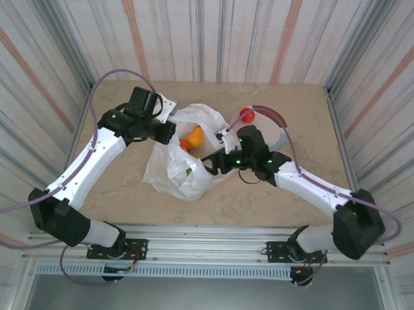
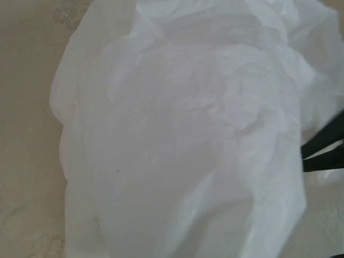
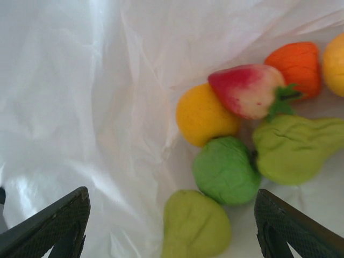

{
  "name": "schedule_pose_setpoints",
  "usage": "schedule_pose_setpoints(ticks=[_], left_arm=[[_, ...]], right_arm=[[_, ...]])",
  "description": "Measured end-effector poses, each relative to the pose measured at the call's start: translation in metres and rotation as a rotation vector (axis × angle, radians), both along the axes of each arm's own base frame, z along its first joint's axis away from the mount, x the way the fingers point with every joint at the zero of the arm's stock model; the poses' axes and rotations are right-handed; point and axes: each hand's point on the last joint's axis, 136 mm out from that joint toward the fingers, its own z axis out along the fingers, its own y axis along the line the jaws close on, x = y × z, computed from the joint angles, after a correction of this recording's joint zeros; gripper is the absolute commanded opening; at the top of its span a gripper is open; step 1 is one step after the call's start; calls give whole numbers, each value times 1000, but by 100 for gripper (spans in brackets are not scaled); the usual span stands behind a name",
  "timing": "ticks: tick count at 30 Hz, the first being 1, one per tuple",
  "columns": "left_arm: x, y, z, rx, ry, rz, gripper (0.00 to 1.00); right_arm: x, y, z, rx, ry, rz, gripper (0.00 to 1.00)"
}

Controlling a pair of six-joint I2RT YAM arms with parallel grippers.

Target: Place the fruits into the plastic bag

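The white plastic bag [image 1: 172, 169] lies crumpled mid-table with its mouth held up. My left gripper [image 1: 168, 132] is shut on the bag's upper left edge. Its fingers are hidden behind the bag's film [image 2: 183, 129] in the left wrist view. My right gripper [image 1: 217, 162] reaches into the mouth from the right and stands open [image 3: 172, 236] with nothing gripped. Several fruits rest inside on the film: a pale green pear [image 3: 196, 226] between the fingers, a round green one [image 3: 226, 170], a yellow-orange one [image 3: 204, 115], a red one [image 3: 247, 90] and an orange one [image 3: 295, 63]. One red fruit [image 1: 246, 115] sits outside the bag.
A pale plate with a red and blue rim [image 1: 271, 113] lies behind my right arm, with the red fruit at its left edge. Striped walls close in the table on three sides. A dark strip [image 2: 325, 145] crosses the right edge of the left wrist view.
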Motion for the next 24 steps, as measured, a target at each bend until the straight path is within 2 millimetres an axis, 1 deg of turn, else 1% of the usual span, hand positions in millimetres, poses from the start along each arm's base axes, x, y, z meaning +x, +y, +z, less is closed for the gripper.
schedule_pose_setpoints(ticks=[4,6,8,10,12,13,15,17,19,21,24], left_arm=[[7,5,-15,42,44,48,0],[10,7,-14,44,54,64,0],[15,9,-7,29,49,87,0],[21,13,3,10,40,116,0],[28,20,13,-11,27,151,0],[33,23,18,-22,21,170,0],[40,29,24,-45,18,200,0],[47,34,28,-64,18,224,0],[49,35,27,-77,26,238,0],[48,32,27,-97,37,235,0],[49,26,27,-133,45,223,0]], right_arm=[[2,-32,28,35,-63,-55,82],[3,-45,43,58,-101,-76,83],[5,-57,59,82,-144,-102,83],[10,-69,70,96,-176,-142,85],[21,-86,77,94,-202,-211,86],[30,-97,77,84,-212,-263,86],[50,-120,74,55,-214,-380,86],[75,-149,63,7,-194,-530,86],[100,-172,48,-47,-161,-647,86],[122,-185,29,-107,-122,-721,86],[152,-191,0,-191,-66,-775,87]])
